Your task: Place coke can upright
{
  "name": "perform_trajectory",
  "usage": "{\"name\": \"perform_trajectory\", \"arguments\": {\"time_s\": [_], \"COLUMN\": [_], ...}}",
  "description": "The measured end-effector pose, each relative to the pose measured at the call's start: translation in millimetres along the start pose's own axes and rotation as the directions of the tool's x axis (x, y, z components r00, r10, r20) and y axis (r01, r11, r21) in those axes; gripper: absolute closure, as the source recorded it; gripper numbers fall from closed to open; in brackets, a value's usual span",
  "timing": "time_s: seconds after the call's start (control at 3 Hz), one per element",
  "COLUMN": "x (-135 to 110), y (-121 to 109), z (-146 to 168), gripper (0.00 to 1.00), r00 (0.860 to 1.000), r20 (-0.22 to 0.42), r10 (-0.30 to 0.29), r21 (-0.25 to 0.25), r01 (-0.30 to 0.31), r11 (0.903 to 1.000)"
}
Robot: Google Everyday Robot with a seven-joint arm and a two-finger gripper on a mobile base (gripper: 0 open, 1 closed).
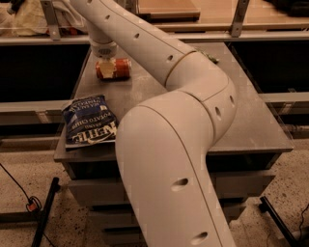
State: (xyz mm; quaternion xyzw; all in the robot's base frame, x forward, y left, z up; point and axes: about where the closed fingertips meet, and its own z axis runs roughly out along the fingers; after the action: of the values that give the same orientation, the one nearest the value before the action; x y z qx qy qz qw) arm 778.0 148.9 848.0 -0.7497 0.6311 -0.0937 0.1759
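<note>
The robot's thick white arm (178, 159) filled the middle of the camera view. It rose from the bottom edge, bent at a large elbow over the grey worktop (251, 120) and reached back to the far left corner. There the gripper (108, 70) hung down at a slant from its ribbed wrist, right at the coke can (121, 69).

The can lay on its side near the far left of the worktop. Its length ran left to right, and a silver end showed on the right. One pale part of the gripper crossed in front of the can's red body, left of its middle. I could not tell whether the jaws were spread or closed on the can, because the wrist and the can hid how they stood.

Nearer the camera, at the worktop's left front edge, a dark blue Kettle chips bag (90, 120) lay flat, well apart from the can. Its white lettering faced up and one corner reached the edge. A bit of a green snack bag (211, 59) peeked out beyond the elbow on the far right side.

Behind the worktop ran a metal shelf rail (270, 35) with a wooden board (166, 7) above it. A black stand leg (46, 212) and a thin cable (14, 185) lay on the speckled floor at lower left.
</note>
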Motion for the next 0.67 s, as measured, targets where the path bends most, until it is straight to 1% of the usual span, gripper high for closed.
{"name": "perform_trajectory", "arguments": {"time_s": [0.33, 0.67], "x": [-0.7, 0.8], "y": [2.6, 4.0], "z": [1.5, 0.0], "gripper": [0.64, 0.80], "r00": [1.000, 1.000], "r20": [0.002, 0.028], "r10": [-0.007, -0.001], "r21": [-0.008, -0.023], "r01": [0.007, 0.001], "r11": [0.9999, 0.9997]}}
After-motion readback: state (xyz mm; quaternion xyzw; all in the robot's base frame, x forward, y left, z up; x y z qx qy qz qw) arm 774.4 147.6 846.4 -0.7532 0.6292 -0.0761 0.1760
